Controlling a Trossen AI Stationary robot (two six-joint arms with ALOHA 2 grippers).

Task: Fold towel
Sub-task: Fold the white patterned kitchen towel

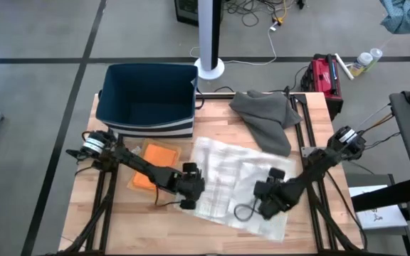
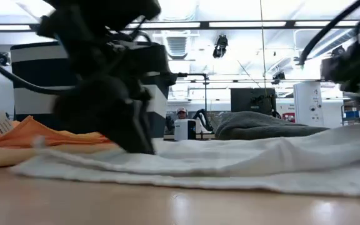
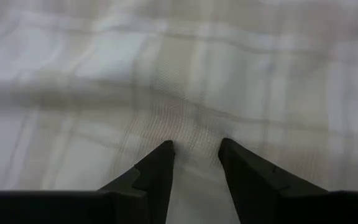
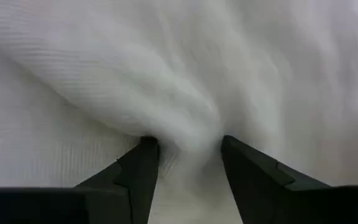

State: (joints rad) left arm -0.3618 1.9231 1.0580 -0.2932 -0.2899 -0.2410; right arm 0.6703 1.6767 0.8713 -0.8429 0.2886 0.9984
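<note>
A white checked towel [image 1: 230,174] lies spread, a little rumpled, on the wooden table [image 1: 119,220]. My left gripper [image 1: 189,190] stands at the towel's left edge, pointing steeply down, its fingers open with cloth between the tips [image 3: 194,149]. My right gripper [image 1: 267,199] is over the towel's near right part, also pointing down and open, with a bulge of cloth between its tips [image 4: 188,146]. In the low view the left gripper [image 2: 130,128] comes down onto the towel [image 2: 230,162]. My left gripper sets both fingertips [image 3: 160,155] on the towel near its left edge, slanting down from above. A low pucker of cloth [image 3: 194,127] rises in the gap between the open fingers. The towel lies on the table. My right gripper pushes both fingertips [image 4: 145,152] down into the towel's near right part from above. A soft ridge of cloth [image 4: 188,121] bulges up between the open fingers. The towel stays on the table around it.
An orange cloth [image 1: 155,165] lies just left of the towel, beside the left arm. A crumpled grey cloth [image 1: 269,115] lies at the far right. A dark blue bin [image 1: 148,96] stands at the far left. Bare wood shows along the near edge.
</note>
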